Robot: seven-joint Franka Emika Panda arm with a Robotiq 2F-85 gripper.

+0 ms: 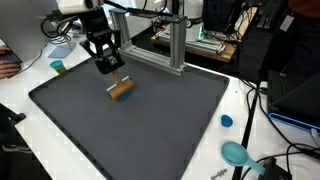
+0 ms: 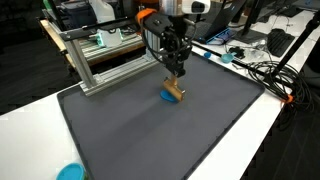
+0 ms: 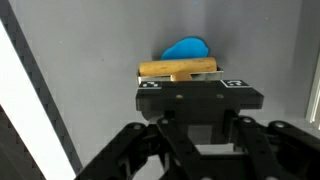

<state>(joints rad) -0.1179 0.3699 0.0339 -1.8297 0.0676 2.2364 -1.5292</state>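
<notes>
The gripper (image 1: 106, 68) hangs over about the middle of the mat (image 1: 150, 135). It holds the roller, a short wooden piece, and a separate flat piece of blue dough lies on the mat. In both exterior views the roller is in the gripper's grip, with no mat between them. In the wrist view the roller lies crosswise beyond the fingertips. A short stub points back toward the gripper (image 3: 192, 88), and the blue dough shows on the roller's far side. The fingers are closed on the roller, though the wrist view shows only a dark bar across them with a white mark at each end. In an exterior view the gripper (image 2: 178, 74) points straight down, and the roller is held right under it. On the mat, along its far edge, stands a metal frame (image 1: 172, 45). A small cup (image 1: 58, 67) stands just outside one far corner of the mat. A blue cap (image 1: 227, 121) lies just off the mat's side edge, and a teal scoop (image 1: 237, 153) lies off the near corner on that same side. Cables (image 1: 262, 105) run beyond that side of the mat.
</notes>
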